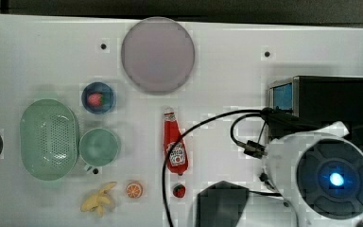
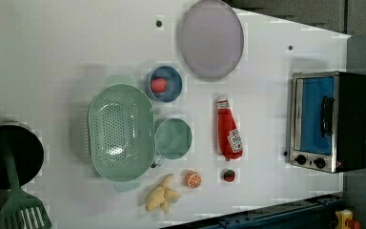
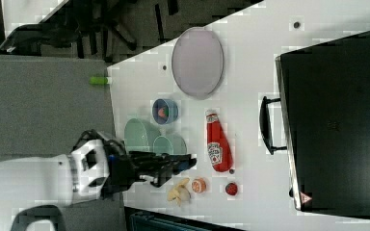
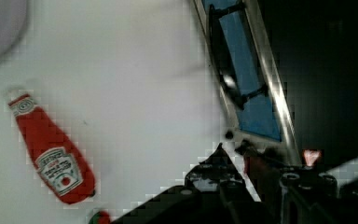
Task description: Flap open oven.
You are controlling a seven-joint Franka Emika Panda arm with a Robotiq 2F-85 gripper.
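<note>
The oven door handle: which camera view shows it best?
The left view: the handle lies unobstructed across the blue glass door of the oven. The right view shows the handle from the side, sticking out from the oven's black top. The wrist view shows it dark and slanted. The top view shows only a corner of the door.

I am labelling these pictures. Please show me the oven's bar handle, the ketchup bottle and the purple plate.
bar handle (image 2: pixel 327 116), left view, middle of the black bar.
ketchup bottle (image 1: pixel 176 152), top view, its label.
purple plate (image 3: pixel 197 61), right view, plate centre.
</note>
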